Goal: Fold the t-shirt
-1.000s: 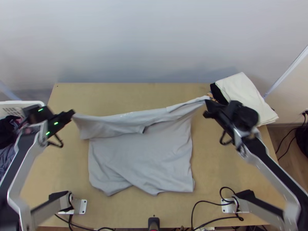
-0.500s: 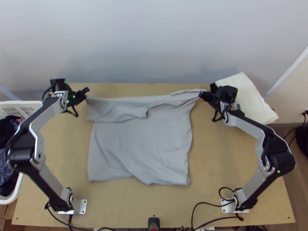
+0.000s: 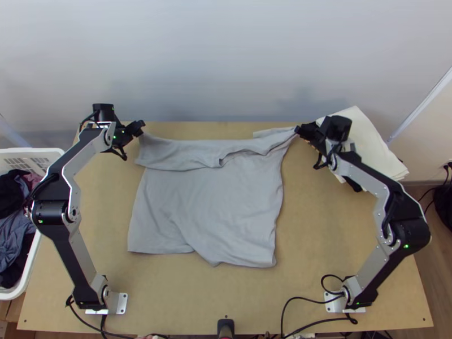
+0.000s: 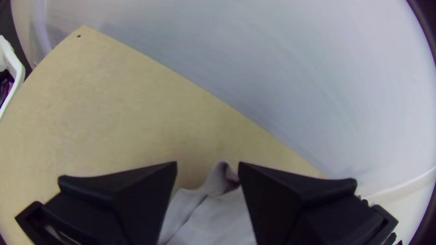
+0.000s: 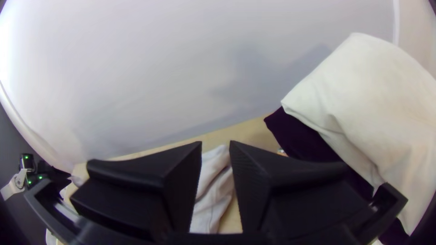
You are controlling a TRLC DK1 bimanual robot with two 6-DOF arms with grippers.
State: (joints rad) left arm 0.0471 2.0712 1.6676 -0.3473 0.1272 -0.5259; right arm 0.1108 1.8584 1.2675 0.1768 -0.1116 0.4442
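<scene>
Find a pale wall (image 3: 226, 62) behind the wooden bench (image 3: 339, 243), a white basket (image 3: 34, 151) past its left side, the grey t-shirt (image 3: 209, 214) spread mid-bench. Note left arm (image 3: 82, 161) and right arm (image 3: 364, 179) outstretched, with left end effector (image 3: 141, 127) and right end effector (image 3: 299, 131) closed on its far corners.

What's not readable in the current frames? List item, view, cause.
- What lies beneath the t-shirt's far band: top view, covered by the band itself.
- Cloth below the left gripper: left wrist view, blocked by its jaws, cut by the bottom edge.
- White basket's far side: top view, cut by the left edge.
- Dark cloth's full outline: right wrist view, white cloth over it.
</scene>
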